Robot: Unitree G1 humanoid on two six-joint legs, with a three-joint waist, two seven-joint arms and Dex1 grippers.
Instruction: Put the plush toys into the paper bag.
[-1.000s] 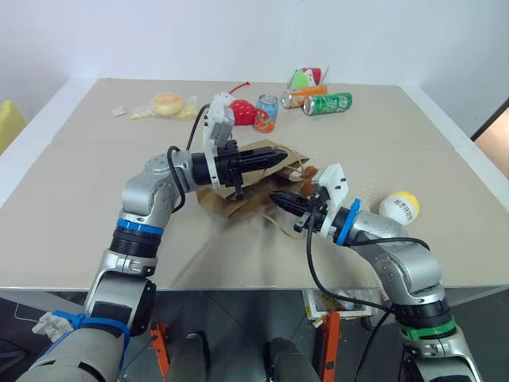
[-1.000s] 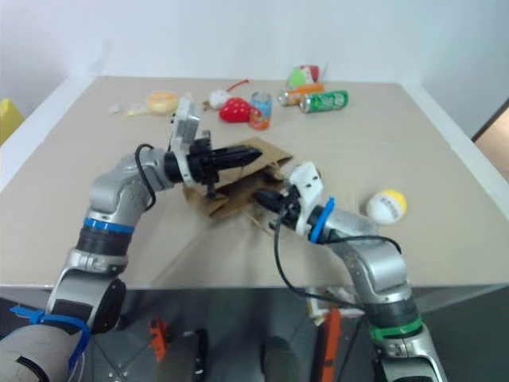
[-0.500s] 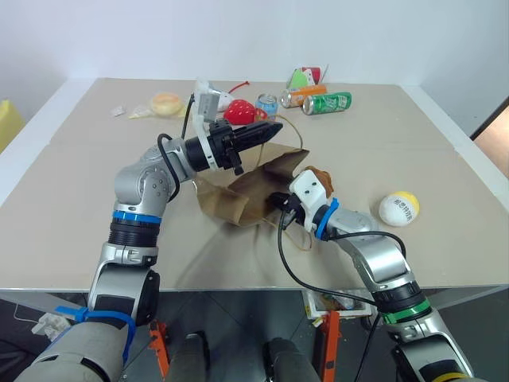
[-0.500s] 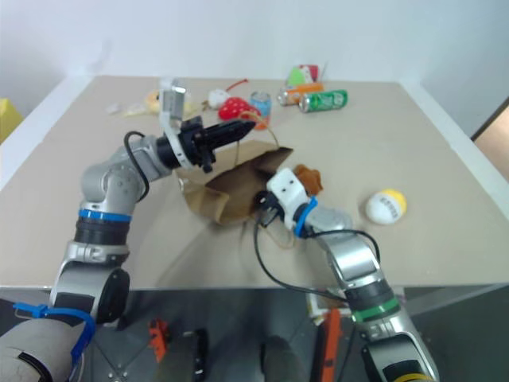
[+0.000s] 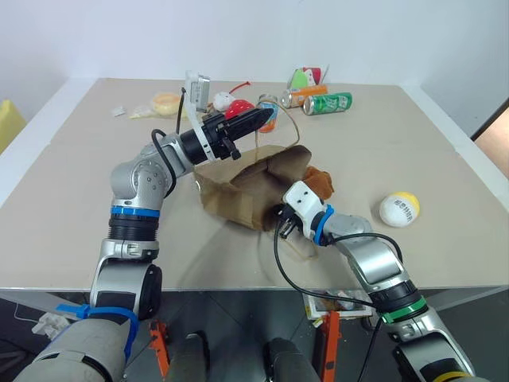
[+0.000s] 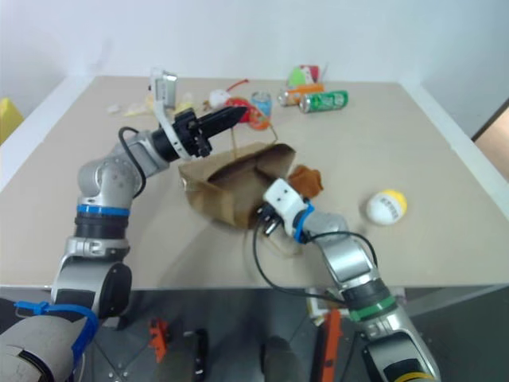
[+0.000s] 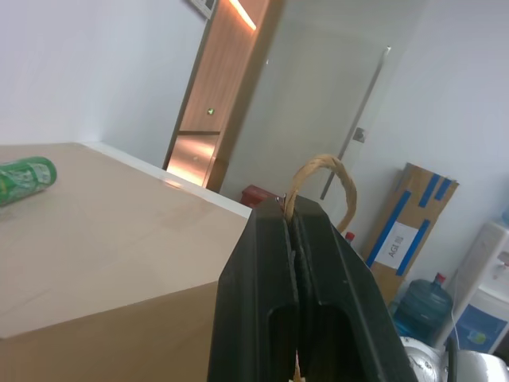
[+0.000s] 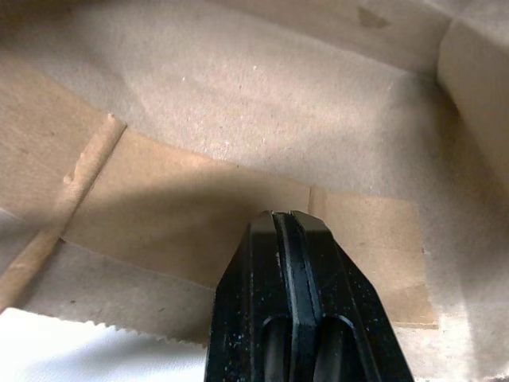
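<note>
A: Since the left gripper (image 5: 256, 120) has gone up and back with the bag handle (image 7: 318, 181) pinched in its closed fingers, we see the paper bag (image 5: 254, 187) lifted off flat, mouth side raised and facing the near edge. A second ago it lay flatter on the table (image 5: 95, 167).

B: And the right gripper (image 5: 281, 226)?

A: It is lower now, fingers closed with nothing in them, nose pushed into the bag mouth; the right wrist view has bare brown paper right in front of the tips. We judge it is spreading the opening, not loading.

B: Toys?

A: Both still outside. The brown furry toy (image 5: 320, 181) sits just behind the right wrist, touching the bag's side; it shows now that the arm has dropped. The white and yellow egg toy (image 5: 399, 208) lies well apart, toward the right edge.

B: So, progress?

A: We call it bag prep only; nothing is in yet. The red strawberry toy (image 6: 253, 118) and the cans (image 5: 327, 103) stay at the back.
</note>
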